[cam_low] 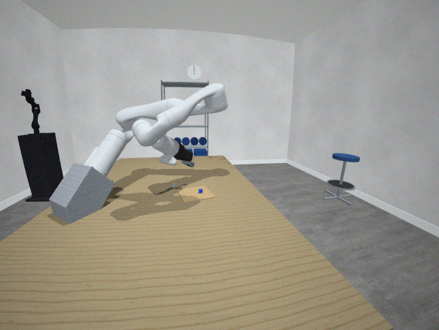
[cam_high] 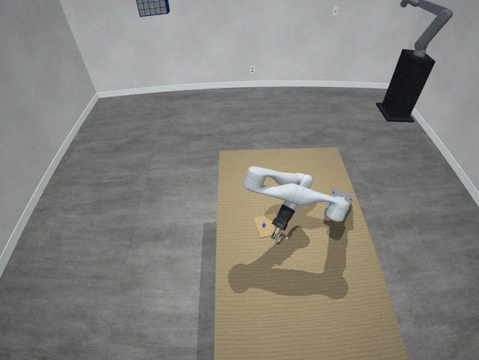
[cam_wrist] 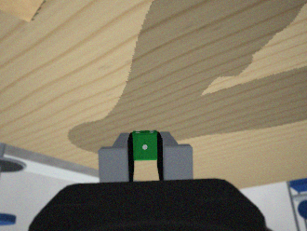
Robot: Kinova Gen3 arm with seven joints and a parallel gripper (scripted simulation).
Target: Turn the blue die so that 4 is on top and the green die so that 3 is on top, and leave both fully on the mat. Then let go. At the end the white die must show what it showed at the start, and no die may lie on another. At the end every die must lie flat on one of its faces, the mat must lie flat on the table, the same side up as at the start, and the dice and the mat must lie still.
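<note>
My gripper point(cam_high: 275, 235) point(cam_wrist: 145, 149) is shut on the green die point(cam_wrist: 145, 151) point(cam_high: 273, 236) and holds it in the air, well above the table, with the fingers slanted. The die's face towards the wrist camera shows one white pip. In the exterior view the fingers point(cam_low: 189, 164) show at table-far height and the green die cannot be made out. The blue die point(cam_high: 263, 224) point(cam_low: 200, 190) lies on the mat point(cam_high: 265, 232) point(cam_low: 189, 197); its pips are too small to read. The white die point(cam_high: 287, 238) point(cam_low: 173, 185) lies on the table beside the mat, in the arm's shadow; its pips are unreadable.
The wooden table point(cam_high: 309, 325) point(cam_low: 177, 266) carries the arm's base point(cam_low: 81, 193) on one side. The arm's shadow falls across the table and part of the mat. A mat corner point(cam_wrist: 23, 8) shows at the wrist view's upper left. A stool point(cam_low: 346, 158) stands on the floor away from the table.
</note>
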